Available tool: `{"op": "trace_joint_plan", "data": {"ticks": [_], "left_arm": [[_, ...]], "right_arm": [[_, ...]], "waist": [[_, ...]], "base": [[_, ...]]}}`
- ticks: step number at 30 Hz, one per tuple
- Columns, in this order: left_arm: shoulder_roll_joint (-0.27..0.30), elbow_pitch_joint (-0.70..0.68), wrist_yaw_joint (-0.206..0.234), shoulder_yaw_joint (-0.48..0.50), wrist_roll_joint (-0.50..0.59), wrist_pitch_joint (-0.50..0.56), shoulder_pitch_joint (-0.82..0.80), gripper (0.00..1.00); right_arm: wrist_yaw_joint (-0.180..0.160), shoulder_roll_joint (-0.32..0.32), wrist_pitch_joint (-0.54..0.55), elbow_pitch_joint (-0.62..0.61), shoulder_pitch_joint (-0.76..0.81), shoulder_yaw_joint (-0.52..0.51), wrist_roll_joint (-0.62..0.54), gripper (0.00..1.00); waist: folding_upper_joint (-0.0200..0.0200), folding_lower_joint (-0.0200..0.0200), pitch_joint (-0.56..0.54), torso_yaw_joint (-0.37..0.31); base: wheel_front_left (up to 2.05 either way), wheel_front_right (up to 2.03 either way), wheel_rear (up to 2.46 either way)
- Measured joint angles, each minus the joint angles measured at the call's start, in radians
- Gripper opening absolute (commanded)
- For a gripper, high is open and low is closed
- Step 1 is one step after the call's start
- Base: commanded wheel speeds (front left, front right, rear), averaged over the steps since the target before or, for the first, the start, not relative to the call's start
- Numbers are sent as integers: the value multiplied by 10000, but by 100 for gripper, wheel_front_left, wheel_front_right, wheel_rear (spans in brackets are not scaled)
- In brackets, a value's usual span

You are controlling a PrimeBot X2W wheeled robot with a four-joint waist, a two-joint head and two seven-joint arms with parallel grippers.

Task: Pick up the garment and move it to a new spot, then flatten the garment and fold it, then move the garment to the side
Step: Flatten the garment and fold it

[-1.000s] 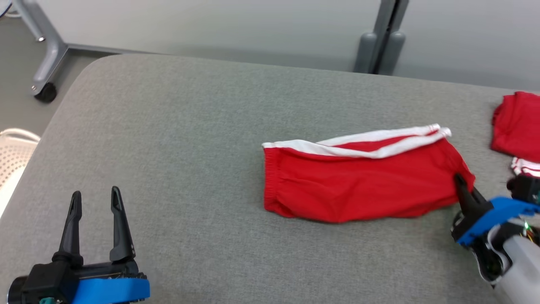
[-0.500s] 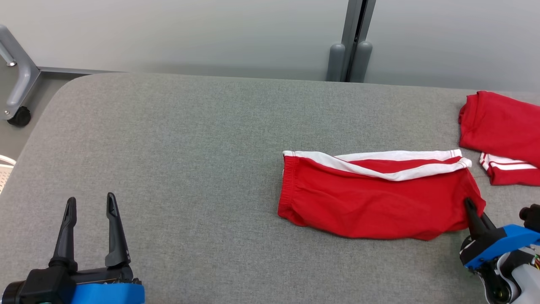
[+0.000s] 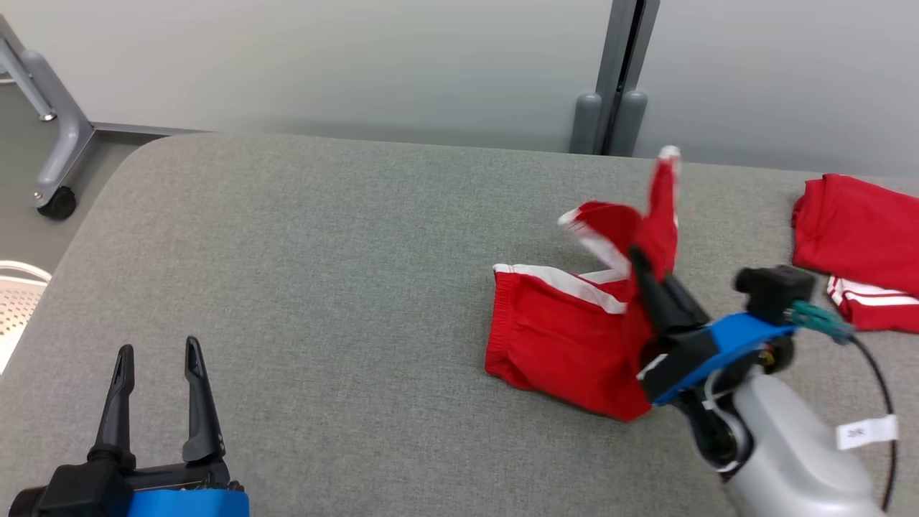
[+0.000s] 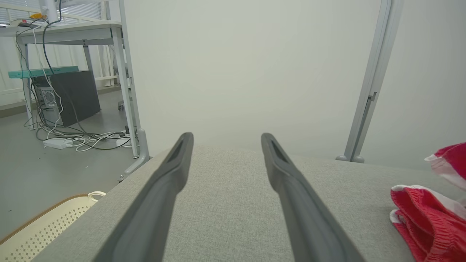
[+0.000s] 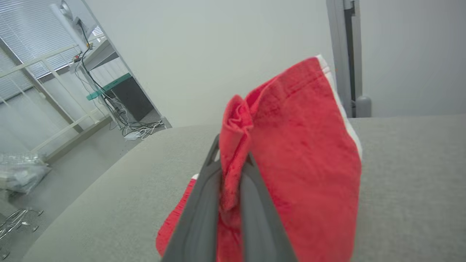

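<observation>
The garment [image 3: 560, 337] is a pair of red shorts with white side stripes on the grey padded table [image 3: 323, 273]. My right gripper [image 3: 635, 262] is shut on its right end and holds that end lifted above the rest, swung toward the left. In the right wrist view the red cloth [image 5: 291, 153] is pinched between the two dark fingers [image 5: 204, 203] and flops over them. The waistband end of the garment [image 4: 422, 214] still lies on the table. My left gripper [image 3: 158, 355] stands open at the lower left, far from the cloth, with nothing between its fingers [image 4: 167, 189].
Another folded red garment [image 3: 861, 244] with white stripes lies at the table's right edge. A white perforated basket [image 3: 18, 301] stands left of the table, beside a grey wheeled frame leg [image 3: 54, 143]. A grey post [image 3: 617, 79] rises behind the table.
My right gripper has lifted the garment's right end and carried it up and leftward over the rest. The head camera has shifted a little. The left gripper has stayed put.
</observation>
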Motion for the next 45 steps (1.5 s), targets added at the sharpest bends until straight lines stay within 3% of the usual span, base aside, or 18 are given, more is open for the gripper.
{"op": "trace_joint_plan", "data": {"ticks": [5,13,14,15,16,23,32,33,34,35,45], "left_arm": [[-2,65,-6,-184,-98,0,-103,100],[0,171,-4,-234,-186,0,-208,100],[0,186,-4,-228,-192,0,-208,100],[0,201,-4,-234,-194,0,-208,100],[0,219,-2,-232,-194,0,-208,100],[0,259,4,-228,-192,0,-208,100],[-2,230,-2,-221,-176,0,-174,100],[-2,228,-4,-226,-155,0,-174,100],[-2,226,-10,-236,-146,0,-174,100],[0,228,-10,-236,-142,0,-174,100],[0,280,-56,-460,-123,0,-305,100]], "right_arm": [[0,951,408,-140,-143,825,-359,0],[0,1423,384,1062,137,1839,-627,0],[0,1478,305,1200,193,1933,-550,4],[0,1526,194,1283,221,2033,-502,68],[0,1559,84,1342,212,2157,-529,100],[2,1285,-288,1104,256,2173,-510,100],[0,523,-318,29,891,125,-1593,100],[0,535,-318,29,941,6,-1733,50],[0,589,-318,42,991,-82,-1870,36],[0,646,-318,96,1017,-144,-1967,0],[0,1553,-318,1292,915,635,-2894,0]], "waist": [[0,0,151,294],[1,1,311,696],[2,1,304,708],[2,1,290,719],[1,0,277,720],[1,0,102,628],[1,0,55,414],[2,0,62,404],[2,0,67,406],[1,0,75,408],[2,0,227,697]], "base": [[0,0,0],[0,0,0],[0,0,0],[0,0,0],[0,0,0],[0,0,0],[0,0,0],[0,0,0],[0,0,0],[0,0,0],[0,0,0]]}}
